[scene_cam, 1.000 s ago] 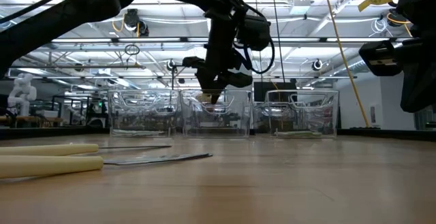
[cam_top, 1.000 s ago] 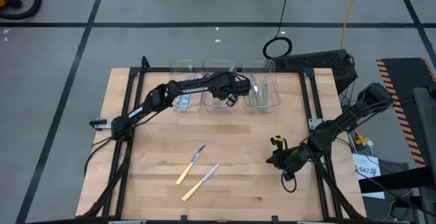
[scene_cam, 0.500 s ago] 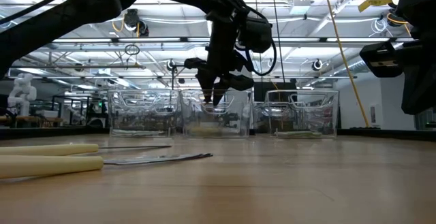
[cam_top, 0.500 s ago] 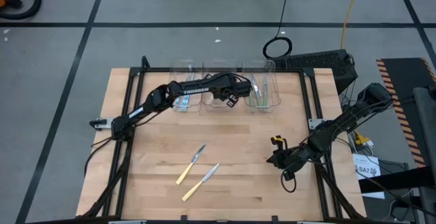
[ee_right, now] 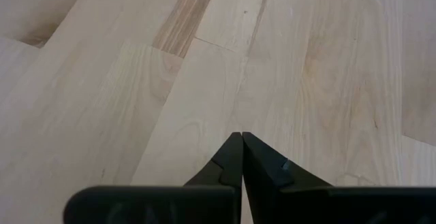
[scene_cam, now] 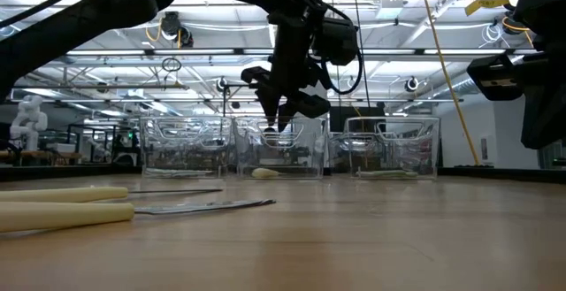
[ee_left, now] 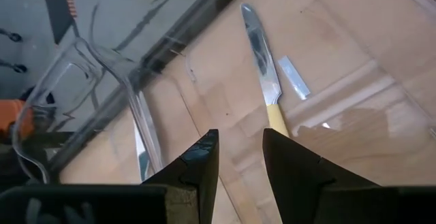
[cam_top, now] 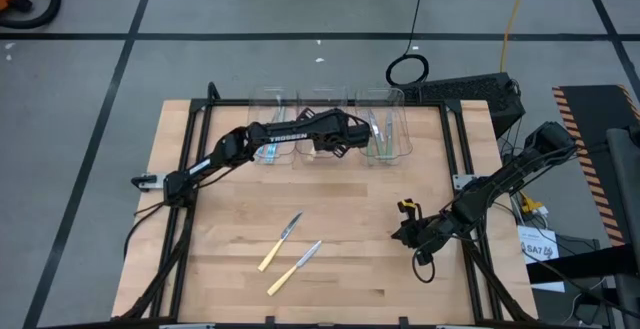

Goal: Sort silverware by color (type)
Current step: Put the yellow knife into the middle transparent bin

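The left gripper [scene_cam: 281, 128] hangs over the middle clear bin [scene_cam: 281, 154], jaws parted and empty; a yellow-handled knife [ee_left: 262, 64] lies on the bin floor below them. To finish this drop cleanly, I'd lift straight up (clear of the bin walls) before swinging toward the two yellow-handled utensils [cam_top: 288, 253] lying mid-desk [cam_top: 360, 229]. The left arm reaches far forward, wrist pitched down. The right gripper [cam_top: 405, 231] waits low at the desk's right side, jaws closed.

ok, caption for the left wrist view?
Left gripper, jaws open and empty, above a yellow-handled knife lying inside the clear bin.
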Controlling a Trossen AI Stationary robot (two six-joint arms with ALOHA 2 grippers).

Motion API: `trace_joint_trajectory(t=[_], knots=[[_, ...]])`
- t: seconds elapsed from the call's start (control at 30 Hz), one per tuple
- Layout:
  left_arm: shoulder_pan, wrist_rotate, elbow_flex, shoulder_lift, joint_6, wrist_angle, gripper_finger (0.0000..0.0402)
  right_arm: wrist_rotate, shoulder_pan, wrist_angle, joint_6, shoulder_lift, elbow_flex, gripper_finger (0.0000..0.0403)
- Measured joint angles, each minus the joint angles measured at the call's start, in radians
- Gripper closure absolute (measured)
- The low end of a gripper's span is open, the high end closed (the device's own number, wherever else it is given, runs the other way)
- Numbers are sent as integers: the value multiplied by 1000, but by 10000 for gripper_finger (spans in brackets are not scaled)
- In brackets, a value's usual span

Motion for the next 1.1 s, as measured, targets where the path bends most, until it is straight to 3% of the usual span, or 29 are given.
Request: trace_joint_trajectory(t=[0.3,0.53,0.73,0.97,1.1], knots=[[-37,-87,-2,-28,7,-30,277,0,0,0,0,0,0,401],[-109,-90,-1,-124,-28,-77,277,0,0,-3,-3,0,0,401],[-251,-140,0,-217,-71,-89,277,0,0,-3,-1,0,0,401],[-491,-140,-1,-220,-132,-89,277,-6,0,-2,83,0,0,401],[-628,-154,-4,-206,-215,-89,277,-86,0,2,171,0,0,401]])
